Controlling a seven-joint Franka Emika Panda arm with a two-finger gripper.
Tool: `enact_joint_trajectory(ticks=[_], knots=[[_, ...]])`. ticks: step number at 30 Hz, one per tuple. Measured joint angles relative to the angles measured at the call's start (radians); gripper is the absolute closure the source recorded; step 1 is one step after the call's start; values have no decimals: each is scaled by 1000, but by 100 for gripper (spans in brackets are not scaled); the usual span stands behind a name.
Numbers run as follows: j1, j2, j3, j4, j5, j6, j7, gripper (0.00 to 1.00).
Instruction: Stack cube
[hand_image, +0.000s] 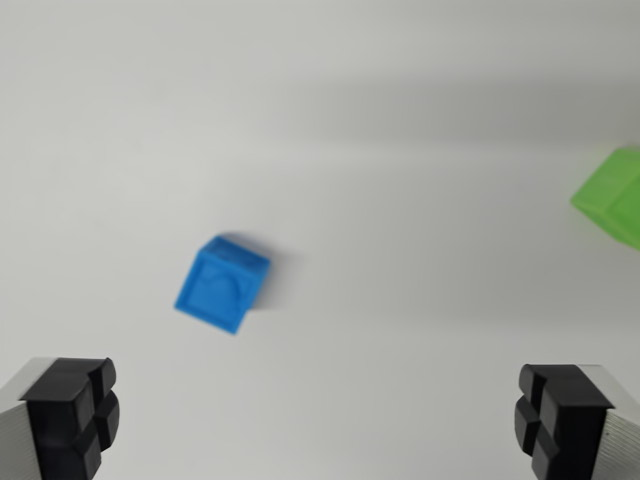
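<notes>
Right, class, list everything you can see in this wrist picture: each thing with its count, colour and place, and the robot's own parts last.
Cube: one, blue, left of centre on the white surface, turned at an angle, touching nothing.
Block: one, green, at the wrist view's right edge, partly cut off.
Surface: one, white, fills the background.
Pincer: one, open; black fingertips on pale grey fingers at the bottom corners, holding nothing.
</notes>
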Motion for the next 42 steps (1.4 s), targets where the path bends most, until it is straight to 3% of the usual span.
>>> enact_joint_trajectory(ticks=[18, 42], knots=[[0, 1, -3, -2, 0, 2, 1, 0], [-19, 32, -36, -27, 0, 48, 31, 0]])
